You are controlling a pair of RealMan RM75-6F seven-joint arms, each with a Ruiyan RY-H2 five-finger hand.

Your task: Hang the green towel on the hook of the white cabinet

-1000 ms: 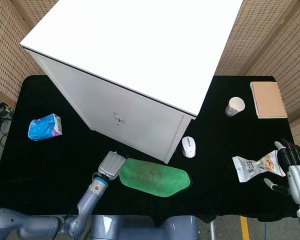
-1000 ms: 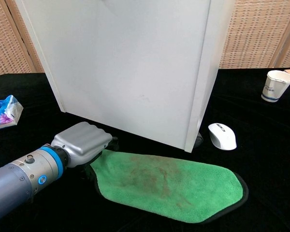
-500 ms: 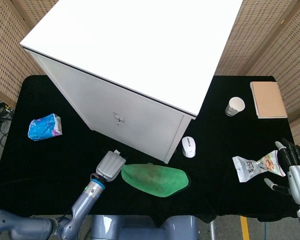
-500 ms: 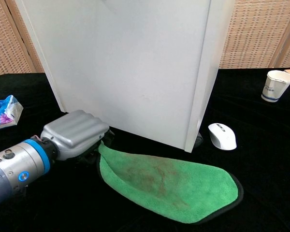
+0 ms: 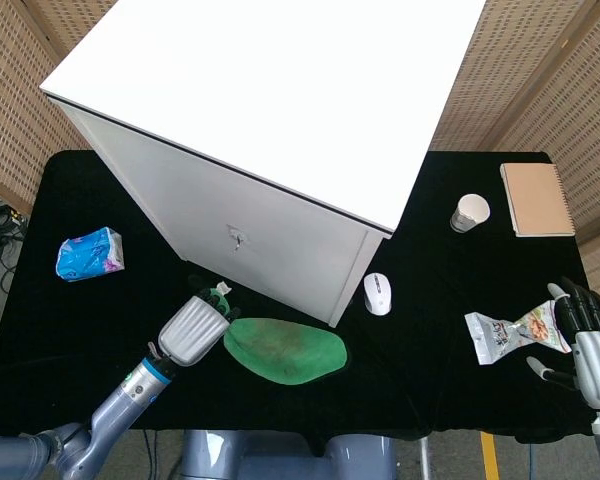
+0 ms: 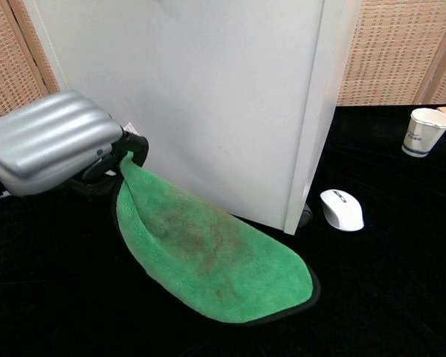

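Observation:
The green towel (image 5: 283, 348) (image 6: 208, 256) hangs from one corner, its lower part trailing on the black table. My left hand (image 5: 193, 329) (image 6: 56, 151) holds that corner, raised off the table in front of the white cabinet (image 5: 270, 120) (image 6: 208, 97). The small metal hook (image 5: 238, 238) sticks out of the cabinet's front face, above and to the right of the hand. My right hand (image 5: 588, 335) is raised above the table's right edge with fingers spread, holding nothing.
A white mouse (image 5: 377, 293) (image 6: 342, 209) lies by the cabinet's right corner. A paper cup (image 5: 470, 212) (image 6: 427, 132), a brown notebook (image 5: 537, 199) and a snack bag (image 5: 513, 331) sit on the right. A blue tissue pack (image 5: 89, 253) lies at the left.
My left hand has lifted up and to the left with the towel corner. The towel has been pulled off its flat spread and now drapes down from the hand. The right hand stayed put.

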